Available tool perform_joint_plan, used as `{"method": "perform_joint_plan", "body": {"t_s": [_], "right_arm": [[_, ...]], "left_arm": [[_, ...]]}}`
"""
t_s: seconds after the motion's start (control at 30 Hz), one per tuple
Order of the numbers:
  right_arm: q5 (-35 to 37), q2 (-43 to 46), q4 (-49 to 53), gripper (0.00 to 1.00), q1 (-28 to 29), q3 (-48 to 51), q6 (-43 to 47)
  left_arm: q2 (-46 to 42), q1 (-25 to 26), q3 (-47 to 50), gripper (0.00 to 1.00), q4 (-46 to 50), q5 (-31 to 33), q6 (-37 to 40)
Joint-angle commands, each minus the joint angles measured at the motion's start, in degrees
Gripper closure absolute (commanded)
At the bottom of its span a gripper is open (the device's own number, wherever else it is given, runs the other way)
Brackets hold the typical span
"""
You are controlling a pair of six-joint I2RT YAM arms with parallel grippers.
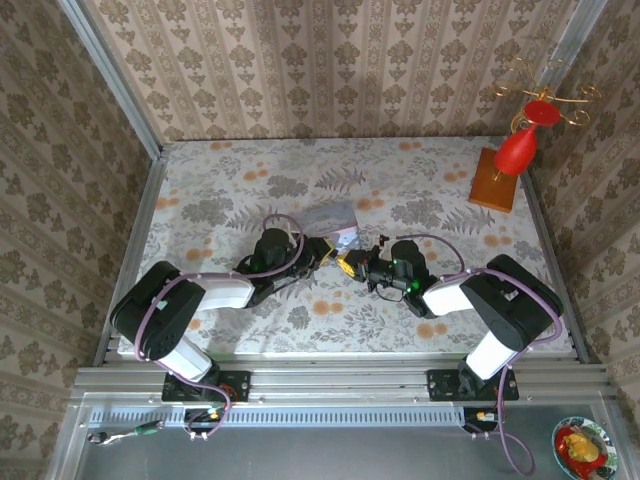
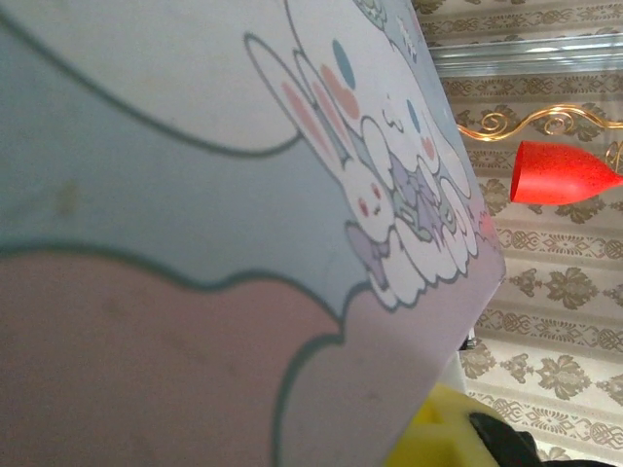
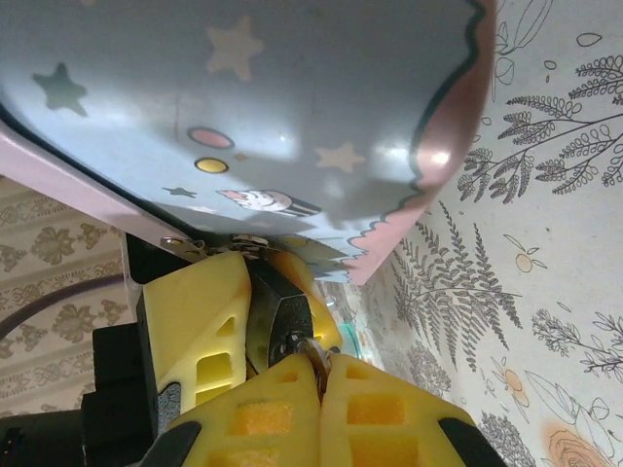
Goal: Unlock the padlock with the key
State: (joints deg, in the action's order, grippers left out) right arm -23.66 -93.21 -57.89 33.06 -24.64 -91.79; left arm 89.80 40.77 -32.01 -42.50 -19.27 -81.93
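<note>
Item: padlock [image 3: 280,313], tiny and black-bodied, just under the edge of a tilted pastel tin [image 3: 243,117].
Left gripper [image 3: 255,292]: jaws clamped on the padlock body.
Right gripper [image 3: 319,375]: jaws pressed together on the key [image 3: 311,347], apparently at the keyhole.
Handling, judged: light, rigid, slick metal. Hold by the flat body sides, shackle left free.
Surface: counter [image 3: 545,292], floral cloth.
Room: damask-papered walls, red ornament [image 1: 518,148] in the far right corner.

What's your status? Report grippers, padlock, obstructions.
Left gripper shut on padlock. Right gripper shut on key, key at padlock, insertion unclear. Tin crowding both grippers.
</note>
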Motion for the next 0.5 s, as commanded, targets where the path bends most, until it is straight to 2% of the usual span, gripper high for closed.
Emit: {"method": "perform_joint_plan", "body": {"t_s": [0.0,0.23,0.27,0.37,0.4,0.47], "right_arm": [[-4.55,1.01,-4.34,1.00,2.98,-1.37,0.47],[-5.52,1.66,-1.70,1.00,0.84,-1.17,3.29],[-5.78,2.35,0.74,0.95,0.46,-1.37,4.84],[-5.63,6.33,13.08,0.63,-0.83,-2.15,13.53],[-4.87,8.30,19.56,0.56,-1.26,-2.70,17.86],[-2.61,12.41,31.54,0.51,-1.59,-4.31,26.88]], "left_arm": [[-1.70,2.97,-2.42,1.00,-8.13,-10.22,0.62],[-2.65,2.92,-1.93,1.00,-6.01,-9.81,1.58],[-3.07,2.83,-1.83,1.00,-4.74,-9.50,2.07],[-4.63,2.23,-1.74,1.00,0.78,-8.08,3.70],[-5.38,2.02,-1.74,1.00,3.33,-7.30,4.40],[-6.91,1.52,-2.12,1.00,9.34,-5.66,6.15]]}}
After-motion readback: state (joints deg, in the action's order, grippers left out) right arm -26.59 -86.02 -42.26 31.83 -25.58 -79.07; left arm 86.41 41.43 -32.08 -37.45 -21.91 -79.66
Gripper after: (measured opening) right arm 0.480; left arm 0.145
